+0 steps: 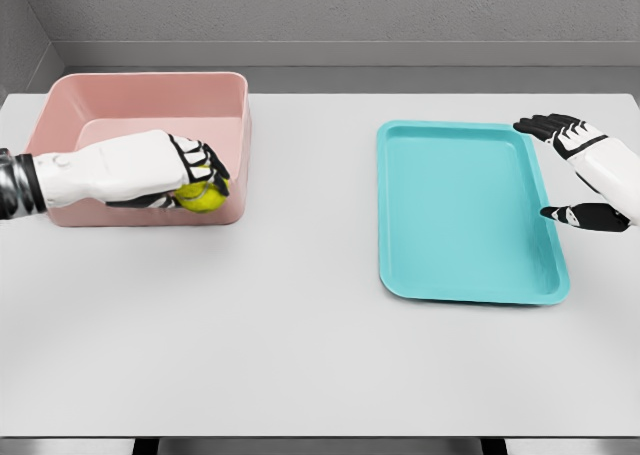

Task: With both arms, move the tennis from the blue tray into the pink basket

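A yellow-green tennis ball point(203, 197) sits in my left hand point(205, 178), whose fingers are curled around it. The hand hovers over the front right corner of the pink basket point(150, 100) at the table's back left. The blue tray point(465, 210) lies flat at the right with nothing on it. My right hand point(568, 170) hangs at the tray's right edge, fingers spread, holding nothing.
The white table point(300, 345) stretches wide between the basket and the tray and toward the front edge. A grey wall runs behind the table.
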Controlling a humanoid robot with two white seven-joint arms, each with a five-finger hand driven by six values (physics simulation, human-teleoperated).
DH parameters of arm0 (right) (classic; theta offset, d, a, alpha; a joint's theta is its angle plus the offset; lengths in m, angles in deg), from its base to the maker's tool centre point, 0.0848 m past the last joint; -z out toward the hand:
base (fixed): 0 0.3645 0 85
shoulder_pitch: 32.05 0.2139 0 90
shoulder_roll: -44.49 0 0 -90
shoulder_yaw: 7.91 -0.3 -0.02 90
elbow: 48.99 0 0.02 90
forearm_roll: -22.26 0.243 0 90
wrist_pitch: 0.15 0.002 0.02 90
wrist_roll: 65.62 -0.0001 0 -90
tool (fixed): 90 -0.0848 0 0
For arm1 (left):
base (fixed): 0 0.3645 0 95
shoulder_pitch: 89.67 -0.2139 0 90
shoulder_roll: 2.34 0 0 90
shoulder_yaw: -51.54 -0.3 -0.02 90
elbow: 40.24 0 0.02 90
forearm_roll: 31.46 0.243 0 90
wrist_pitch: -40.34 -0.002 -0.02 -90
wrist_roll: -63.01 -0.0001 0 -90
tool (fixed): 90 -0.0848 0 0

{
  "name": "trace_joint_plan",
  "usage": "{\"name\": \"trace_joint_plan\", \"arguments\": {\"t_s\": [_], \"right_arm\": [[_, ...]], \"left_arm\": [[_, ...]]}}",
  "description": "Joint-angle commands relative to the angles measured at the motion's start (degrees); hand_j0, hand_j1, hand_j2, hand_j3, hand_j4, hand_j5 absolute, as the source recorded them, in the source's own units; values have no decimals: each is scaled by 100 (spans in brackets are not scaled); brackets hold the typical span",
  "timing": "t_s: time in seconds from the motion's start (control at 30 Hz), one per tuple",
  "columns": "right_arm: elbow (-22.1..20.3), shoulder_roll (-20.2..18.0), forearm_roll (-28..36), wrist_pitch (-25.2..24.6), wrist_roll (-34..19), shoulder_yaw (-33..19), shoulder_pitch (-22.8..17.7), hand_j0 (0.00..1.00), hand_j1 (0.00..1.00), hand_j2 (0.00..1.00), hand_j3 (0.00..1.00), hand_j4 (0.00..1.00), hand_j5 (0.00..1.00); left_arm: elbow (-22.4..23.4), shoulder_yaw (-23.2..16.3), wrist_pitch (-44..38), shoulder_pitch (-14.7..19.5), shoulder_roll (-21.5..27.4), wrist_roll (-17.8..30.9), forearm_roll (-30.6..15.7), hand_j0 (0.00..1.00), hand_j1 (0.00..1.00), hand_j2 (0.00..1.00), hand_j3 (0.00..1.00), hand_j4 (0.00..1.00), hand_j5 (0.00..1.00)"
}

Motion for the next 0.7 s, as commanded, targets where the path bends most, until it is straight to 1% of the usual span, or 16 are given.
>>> {"name": "trace_joint_plan", "arguments": {"t_s": [0.0,0.13,0.27,0.43,0.67], "right_arm": [[-2,-3,47,-17,3,-4,0,100,100,100,100,100,100],[-2,-3,38,-17,3,-4,0,100,100,100,100,100,100],[-2,-3,47,-17,3,-4,0,100,100,100,100,100,100],[-2,-3,38,-17,3,-4,0,100,100,100,100,100,100],[-2,-3,38,-17,3,-4,0,100,100,100,100,100,100]], "left_arm": [[154,14,-9,0,-10,-5,-38,50,50,50,50,50,50],[304,14,-9,141,-45,-5,-46,50,50,50,50,50,50],[594,5,-9,299,-63,-14,-90,49,49,49,49,49,49],[1200,5,-9,571,-248,-5,-90,50,50,50,50,50,50],[2017,-4,-9,826,-546,-5,-81,50,50,50,50,50,50]]}}
